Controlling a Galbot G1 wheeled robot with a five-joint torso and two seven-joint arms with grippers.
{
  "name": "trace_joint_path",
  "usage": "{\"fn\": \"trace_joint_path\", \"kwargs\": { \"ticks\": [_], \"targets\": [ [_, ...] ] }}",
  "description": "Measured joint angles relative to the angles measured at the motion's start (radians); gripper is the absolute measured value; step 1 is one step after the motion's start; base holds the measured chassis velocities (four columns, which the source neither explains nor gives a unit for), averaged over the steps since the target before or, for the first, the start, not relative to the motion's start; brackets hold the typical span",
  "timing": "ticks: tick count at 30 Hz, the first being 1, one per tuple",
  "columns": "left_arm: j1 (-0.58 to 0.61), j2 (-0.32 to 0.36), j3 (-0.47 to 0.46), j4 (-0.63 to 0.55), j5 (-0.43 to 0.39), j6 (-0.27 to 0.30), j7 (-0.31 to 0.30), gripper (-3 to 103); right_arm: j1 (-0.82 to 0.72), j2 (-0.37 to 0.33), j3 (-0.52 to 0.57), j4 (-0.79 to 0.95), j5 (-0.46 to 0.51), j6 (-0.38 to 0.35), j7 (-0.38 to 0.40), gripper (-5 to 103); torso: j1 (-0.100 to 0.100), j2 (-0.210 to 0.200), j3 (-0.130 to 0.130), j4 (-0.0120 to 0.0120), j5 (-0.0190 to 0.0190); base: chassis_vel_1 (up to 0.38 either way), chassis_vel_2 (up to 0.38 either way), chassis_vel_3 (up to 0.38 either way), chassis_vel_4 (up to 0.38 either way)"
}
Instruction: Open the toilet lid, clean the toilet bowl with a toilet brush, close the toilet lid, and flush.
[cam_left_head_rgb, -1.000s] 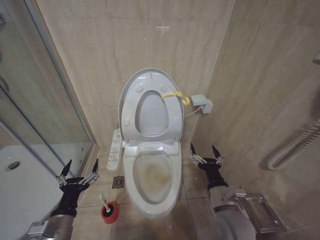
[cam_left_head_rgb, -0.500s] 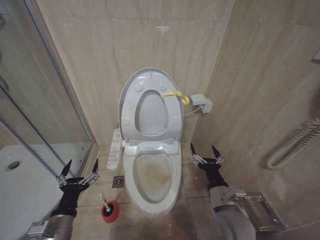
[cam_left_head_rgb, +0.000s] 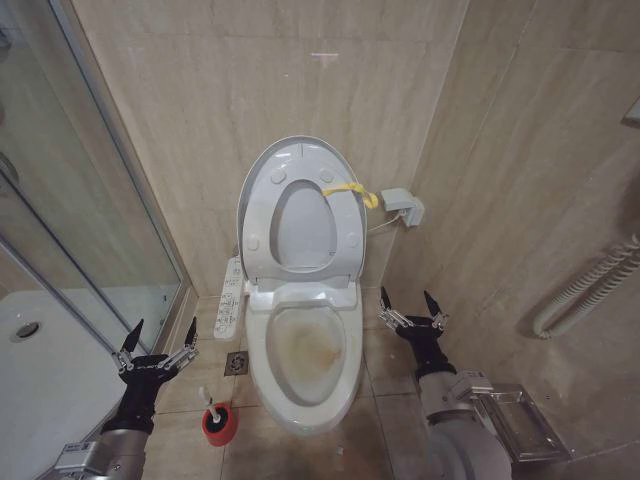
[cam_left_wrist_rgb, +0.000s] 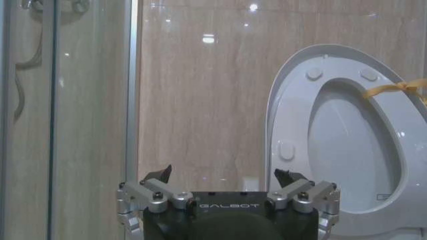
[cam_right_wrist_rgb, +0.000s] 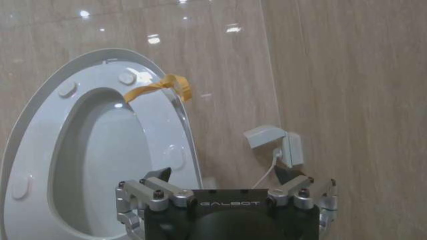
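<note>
The toilet lid (cam_left_head_rgb: 303, 225) stands raised against the back wall with the seat ring (cam_left_head_rgb: 258, 215) up in front of it; a yellow loop tag (cam_left_head_rgb: 350, 190) hangs at its right edge. The toilet bowl (cam_left_head_rgb: 305, 345) lies open below, stained brownish-yellow inside. The toilet brush (cam_left_head_rgb: 207, 400) stands in a red cup (cam_left_head_rgb: 219, 425) on the floor left of the bowl. My left gripper (cam_left_head_rgb: 165, 328) hovers open above and left of the brush. Right of the bowl my right gripper (cam_left_head_rgb: 405, 298) is open too. Both wrist views face the raised lid (cam_left_wrist_rgb: 347, 155) (cam_right_wrist_rgb: 93, 160) over open grippers (cam_left_wrist_rgb: 223, 172) (cam_right_wrist_rgb: 222, 174).
A button panel arm (cam_left_head_rgb: 230, 298) runs along the bowl's left side, with a floor drain (cam_left_head_rgb: 236, 364) beside it. A glass shower door (cam_left_head_rgb: 90, 220) closes off the left. A white wall box (cam_left_head_rgb: 405, 207) and a ribbed hose (cam_left_head_rgb: 590, 285) hang on the right wall.
</note>
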Motion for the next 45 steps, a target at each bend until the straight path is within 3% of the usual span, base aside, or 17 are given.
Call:
{"fn": "trace_joint_path", "kwargs": {
  "ticks": [20,24,26,28,29,37,40,45],
  "targets": [
    [-0.012,0.001,0.007,0.007,0.001,0.012,-0.003,100,0.000,0.000,0.000,0.000,0.000,0.000,0.000,100,0.000,0.000,0.000,0.0004,0.0002,0.000,0.000,0.000,0.000],
    [-0.146,0.017,0.096,0.104,0.019,0.167,-0.045,100,0.000,0.000,0.000,0.000,0.000,0.000,0.000,100,0.000,0.000,0.000,-0.0001,-0.0001,0.000,0.000,0.000,0.000],
    [-0.165,0.019,0.109,0.117,0.022,0.189,-0.051,100,0.000,0.000,0.000,0.000,0.000,0.000,0.000,100,0.000,0.000,0.000,-0.0002,-0.0001,0.000,0.000,0.000,0.000],
    [-0.225,0.026,0.150,0.163,0.031,0.251,-0.068,100,0.000,0.000,0.000,0.000,0.000,0.000,0.000,100,0.000,0.000,0.000,0.0000,0.0000,0.000,0.000,0.000,0.000],
    [-0.250,0.030,0.169,0.188,0.040,0.247,-0.068,100,0.000,0.000,0.000,0.000,0.000,0.000,0.000,100,0.000,0.000,0.000,-0.0008,-0.0002,0.000,0.000,0.000,0.000],
    [-0.261,0.039,0.178,0.213,0.078,0.194,-0.073,100,0.000,0.000,0.000,0.000,0.000,0.000,0.000,100,0.000,0.000,0.000,0.0002,0.0001,0.000,0.000,0.000,0.000],
    [-0.243,0.042,0.173,0.163,0.084,0.165,-0.106,100,0.000,0.000,0.000,0.000,0.000,0.000,0.000,100,0.000,0.000,0.000,0.0001,0.0000,0.000,0.000,0.000,0.000],
    [-0.209,0.046,0.167,0.069,0.094,0.161,-0.126,100,0.000,0.000,0.000,0.000,0.000,0.000,0.000,100,0.000,0.000,0.000,0.0001,0.0001,0.000,0.000,0.000,0.000]
  ]
}}
